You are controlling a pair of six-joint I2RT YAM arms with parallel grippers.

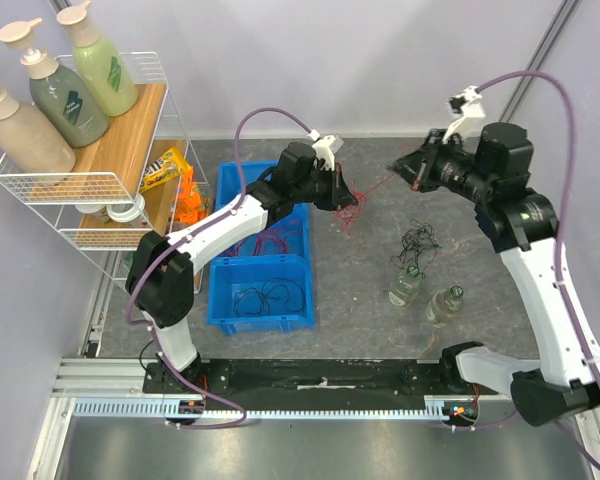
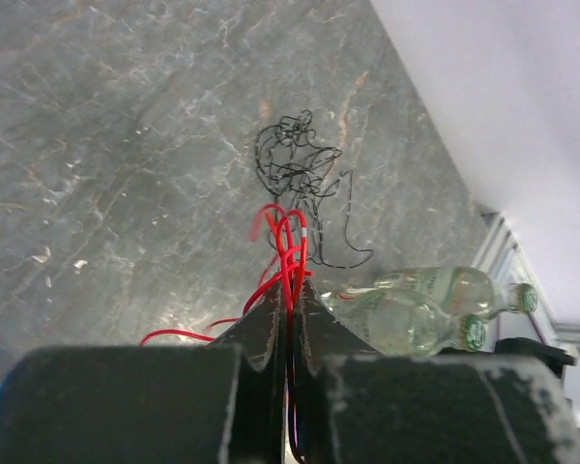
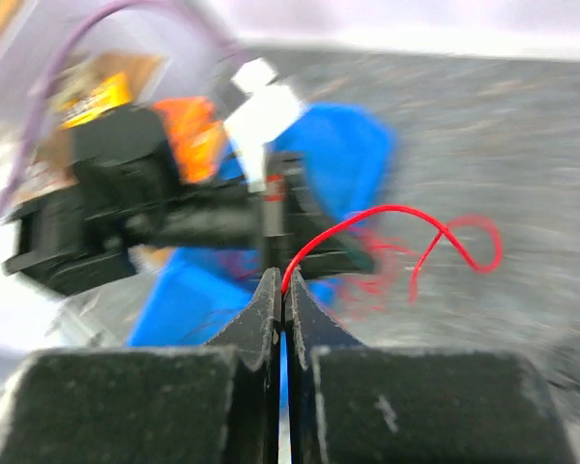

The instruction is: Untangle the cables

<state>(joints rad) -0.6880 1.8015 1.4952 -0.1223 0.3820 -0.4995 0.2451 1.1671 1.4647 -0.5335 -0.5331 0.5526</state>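
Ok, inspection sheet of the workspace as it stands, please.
Surface: grey table, no spill seen.
Job's things: red cables bunched at the left gripper, one red strand running on to the right gripper; black tangle loose on the table; more red and black cable in the blue bin.
Clutter: two clear bottles beside the black tangle.
Grippers: left gripper shut on the red cables; right gripper shut on the red strand.
Cables: mauve hoses loop above both arms.
Surroundings: wire rack with three pump bottles, far left; pale walls.

A robotics lab bench: two arms [image 1: 216, 226] bolted to a base plate [image 1: 280, 372], white partition walls [image 1: 360, 60].
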